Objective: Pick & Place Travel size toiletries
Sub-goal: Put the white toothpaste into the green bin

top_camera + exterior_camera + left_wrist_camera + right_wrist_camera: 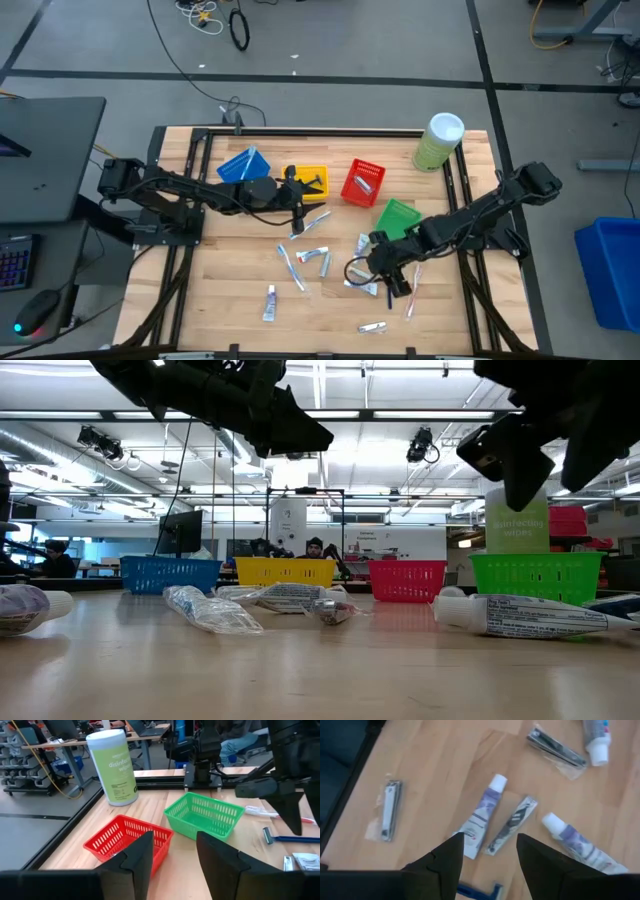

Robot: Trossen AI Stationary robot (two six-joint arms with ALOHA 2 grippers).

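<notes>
Travel-size toiletries lie flat on the wooden table: small tubes, a pale toothbrush and wrapped items. My left gripper hangs open and empty in the air next to the yellow bin. My right gripper is open and empty above a white tube, a slim wrapped packet and a blue razor. A wrapped nail clipper and another tube lie farther off.
Blue, yellow, red and green bins stand in a row across the table's far half. A tall pale-green canister stands at the far right corner. Black frame rails run along the table's sides. People sit in the room behind.
</notes>
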